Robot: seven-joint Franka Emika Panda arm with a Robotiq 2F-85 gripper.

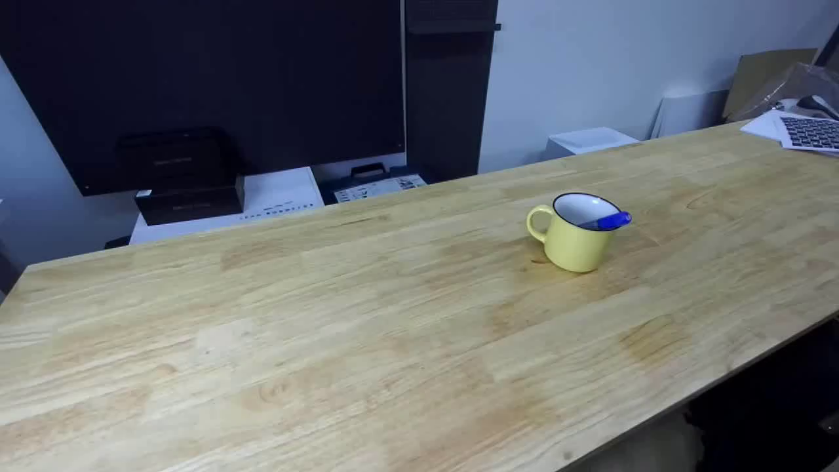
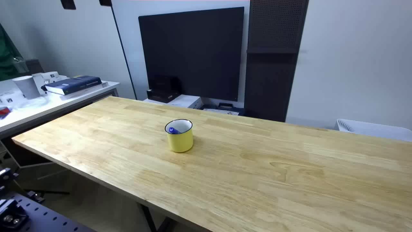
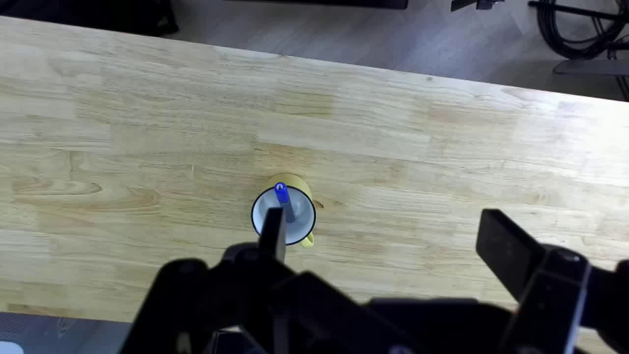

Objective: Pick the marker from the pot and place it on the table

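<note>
Where the wrist view looks down on the wood-grain table point(image 3: 373, 147), the gripper point(image 3: 383, 233) shows along the bottom edge, its two black fingers point(image 3: 508, 253) spread far apart and holding nothing. It hangs well above the tabletop; two dark shapes point(image 2: 68, 4) at the top of an exterior view may be its fingertips, but they are too cut off to be sure. The fingertip at left in the wrist view crosses in front of the lower rim of a pale-yellow mug point(image 3: 304, 216). Inside the mug leans a short blue marker point(image 3: 283, 197), its greyish lower part down in the white interior, its blue end reaching the rim and just past it. Seen from the wrist, its long axis runs upward and slightly left, blue end uppermost, away from the mug's handle at lower right. In an exterior view that end juts to the right, opposite the handle. The mug stands upright in both exterior views, its wall enclosing the marker's lower part. A keyboard point(image 1: 813, 134) lies near one end of the table. Past the long edge are a large black screen point(image 2: 194, 53) and a white box point(image 1: 288, 187); a white desk point(image 2: 19, 112) holds a blue book point(image 2: 75, 84).
</note>
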